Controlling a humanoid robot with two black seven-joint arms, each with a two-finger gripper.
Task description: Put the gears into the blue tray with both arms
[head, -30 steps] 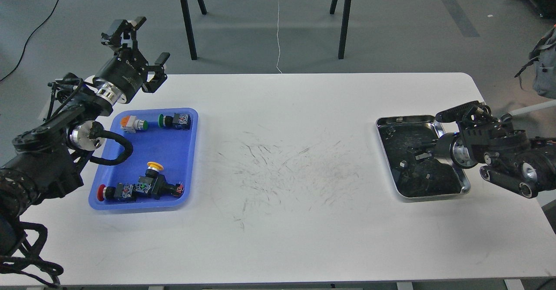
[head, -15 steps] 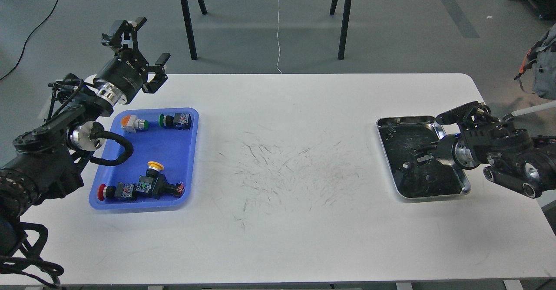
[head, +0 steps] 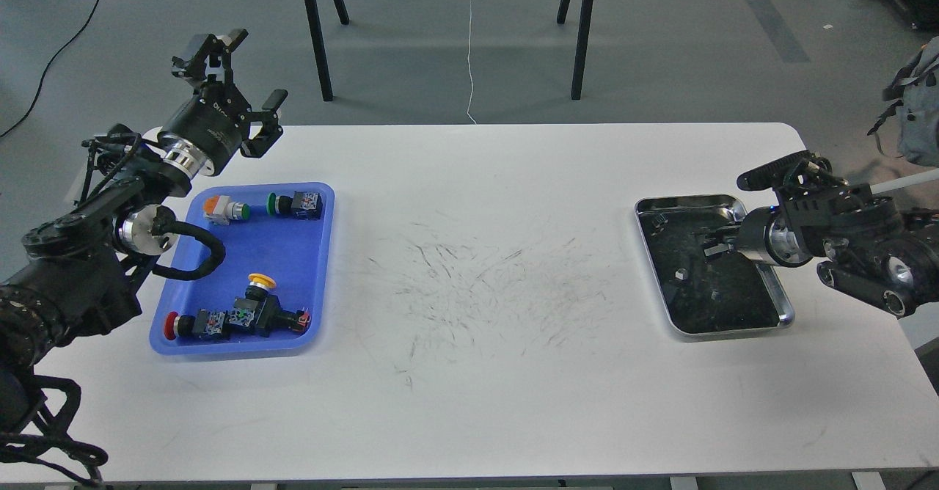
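Hovering upper left, the left gripper is held wide open, empty; the right gripper's state over the silver tray cannot be told.

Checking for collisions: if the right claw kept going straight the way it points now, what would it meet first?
The right claw points left and slightly down over the silver tray. Going straight on, it would probably meet the tray's dark floor first, though depth is hard to judge from this single view.
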